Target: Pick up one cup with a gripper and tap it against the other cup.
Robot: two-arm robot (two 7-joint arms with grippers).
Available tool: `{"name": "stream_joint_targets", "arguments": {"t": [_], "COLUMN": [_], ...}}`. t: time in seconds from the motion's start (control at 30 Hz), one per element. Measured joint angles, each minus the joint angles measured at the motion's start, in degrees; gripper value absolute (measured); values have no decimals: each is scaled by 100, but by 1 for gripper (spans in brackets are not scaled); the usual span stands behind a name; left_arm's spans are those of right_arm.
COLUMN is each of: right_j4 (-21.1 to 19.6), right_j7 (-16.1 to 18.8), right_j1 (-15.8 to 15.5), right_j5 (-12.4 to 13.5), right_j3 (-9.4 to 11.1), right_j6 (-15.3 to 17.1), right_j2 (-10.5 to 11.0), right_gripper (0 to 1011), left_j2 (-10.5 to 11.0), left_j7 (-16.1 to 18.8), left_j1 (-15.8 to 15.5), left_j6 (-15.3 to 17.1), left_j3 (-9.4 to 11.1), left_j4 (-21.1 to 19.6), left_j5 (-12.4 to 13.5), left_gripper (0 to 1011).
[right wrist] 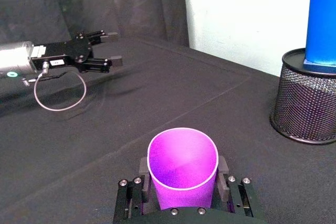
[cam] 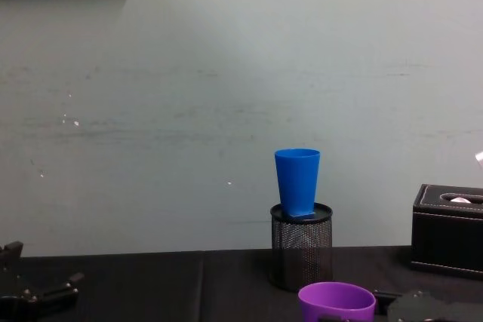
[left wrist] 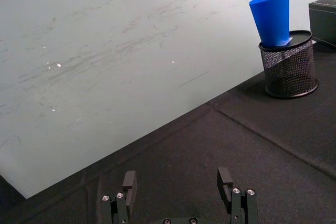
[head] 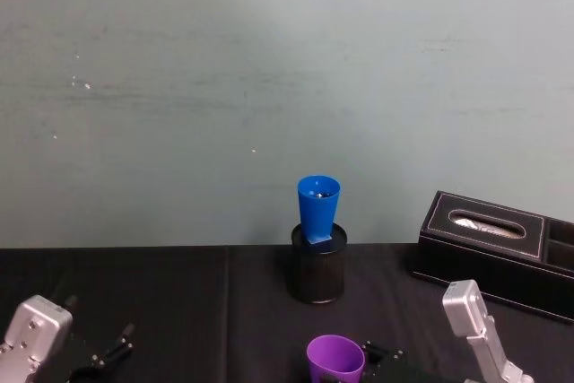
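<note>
The purple cup stands upright, mouth up, between the fingers of my right gripper, which is shut on its sides. In the head view the purple cup is at the front of the table, right of centre. Farther back, the blue cup sits upright on the closed top of a black mesh pen holder, apart from the purple cup. The blue cup shows above the purple cup in the chest view. My left gripper hangs open and holds nothing, low at the front left.
A black tissue box stands at the back right, right of the pen holder. Black cloth covers the table, and a pale wall rises right behind it. A looped cable hangs below the left gripper.
</note>
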Motion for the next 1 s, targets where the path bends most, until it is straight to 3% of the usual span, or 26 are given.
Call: {"name": "stream_joint_targets", "arguments": {"t": [0.17,0.5,0.8,1.0], "right_j4": [-5,-12,-52,-447], "right_j7": [-1,-3,-16,-134], "right_j1": [-2,-7,-31,-225], "right_j5": [0,3,6,92], "right_j3": [0,0,17,232], "right_j6": [0,-1,-39,-280], "right_j2": [2,6,13,84], "right_gripper": [733,991,1003,1003], "left_j2": [0,0,0,0], "left_j7": [0,0,0,0], "left_j1": [0,0,0,0], "left_j6": [0,0,0,0], "left_j3": [0,0,0,0], "left_j4": [0,0,0,0], "left_j5": [0,0,0,0], "left_gripper": [1005,1005,1005,1005]}}
